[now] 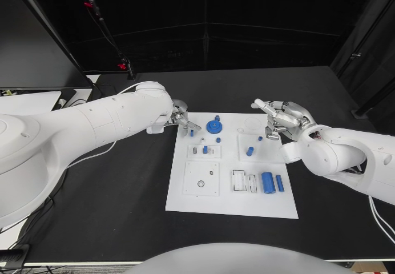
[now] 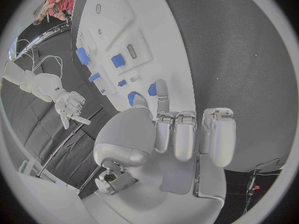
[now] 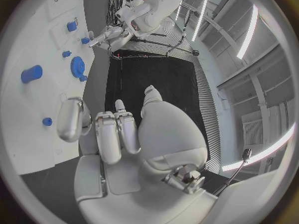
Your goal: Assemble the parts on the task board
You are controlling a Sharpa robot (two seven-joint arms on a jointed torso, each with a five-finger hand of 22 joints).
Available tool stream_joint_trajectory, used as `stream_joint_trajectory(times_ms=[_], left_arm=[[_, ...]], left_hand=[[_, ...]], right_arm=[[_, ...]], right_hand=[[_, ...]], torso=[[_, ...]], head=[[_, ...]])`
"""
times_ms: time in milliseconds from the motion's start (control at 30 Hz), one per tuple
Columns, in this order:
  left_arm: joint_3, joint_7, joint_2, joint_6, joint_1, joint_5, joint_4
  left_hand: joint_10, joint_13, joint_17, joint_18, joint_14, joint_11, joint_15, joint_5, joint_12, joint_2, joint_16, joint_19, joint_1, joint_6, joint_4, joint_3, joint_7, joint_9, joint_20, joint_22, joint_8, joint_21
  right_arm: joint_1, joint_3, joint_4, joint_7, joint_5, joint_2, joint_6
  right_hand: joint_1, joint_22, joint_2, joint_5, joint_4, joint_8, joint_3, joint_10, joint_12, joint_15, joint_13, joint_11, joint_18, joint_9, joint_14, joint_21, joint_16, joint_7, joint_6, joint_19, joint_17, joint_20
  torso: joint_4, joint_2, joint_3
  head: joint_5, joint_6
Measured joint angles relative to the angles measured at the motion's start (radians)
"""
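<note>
The white task board (image 1: 233, 197) lies in the middle of the table. My left hand (image 1: 182, 120) is at the board's far left corner. Its thumb and one straight finger pinch a small blue part (image 1: 192, 133) that stands on the board, and the other fingers (image 2: 187, 134) are curled in. Just right of it sits a blue gear (image 1: 214, 125). My right hand (image 1: 282, 117) hovers over the far right edge with its fingers (image 3: 112, 134) curled and nothing in them. On the board lie a blue peg (image 1: 250, 151), a thick blue cylinder (image 1: 267, 182) and a slim one (image 1: 279, 182).
The board has white recessed blocks, one at its near left (image 1: 201, 178). Black table surface (image 1: 107, 200) surrounds the board on every side. A cable and stand (image 1: 123, 65) rise at the table's far left.
</note>
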Motion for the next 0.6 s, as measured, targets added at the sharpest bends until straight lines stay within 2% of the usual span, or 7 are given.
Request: stream_joint_trajectory(times_ms=[500, 600], left_arm=[[0.000, -0.014, 0.015, -0.009, -0.008, 0.000, -0.024], [0.000, -0.015, 0.017, -0.009, -0.010, 0.000, -0.027]], left_hand=[[-0.002, 0.005, 0.000, 0.000, 0.000, -0.002, 0.000, 0.026, 0.008, 0.020, 0.000, 0.000, 0.028, -0.001, 0.000, 0.000, 0.001, 0.006, 0.000, 0.000, -0.012, 0.000], [-0.002, 0.029, 0.000, 0.000, 0.000, -0.002, 0.000, 0.034, 0.006, 0.023, 0.000, 0.000, 0.036, -0.001, 0.000, 0.000, 0.001, 0.006, 0.000, 0.000, -0.019, 0.000]], right_arm=[[0.000, 0.000, 0.000, 0.000, 0.000, 0.005, 0.000], [0.000, 0.000, -0.001, 0.000, 0.000, 0.006, 0.001]], right_hand=[[0.000, 0.000, 0.000, 0.000, 0.000, 0.000, 0.000, 0.000, 0.000, 0.000, 0.000, 0.000, 0.000, 0.000, 0.000, 0.000, 0.000, 0.000, 0.000, 0.000, 0.000, 0.000], [0.000, 0.000, 0.000, 0.000, 0.000, 0.000, 0.000, 0.000, 0.000, 0.002, 0.000, 0.000, 0.000, 0.000, 0.002, 0.000, 0.000, 0.000, 0.000, 0.000, 0.000, 0.000]], torso=[[0.0000, 0.001, -0.0005], [0.0000, 0.001, -0.0001]], head=[[-0.002, -0.006], [-0.002, -0.007]])
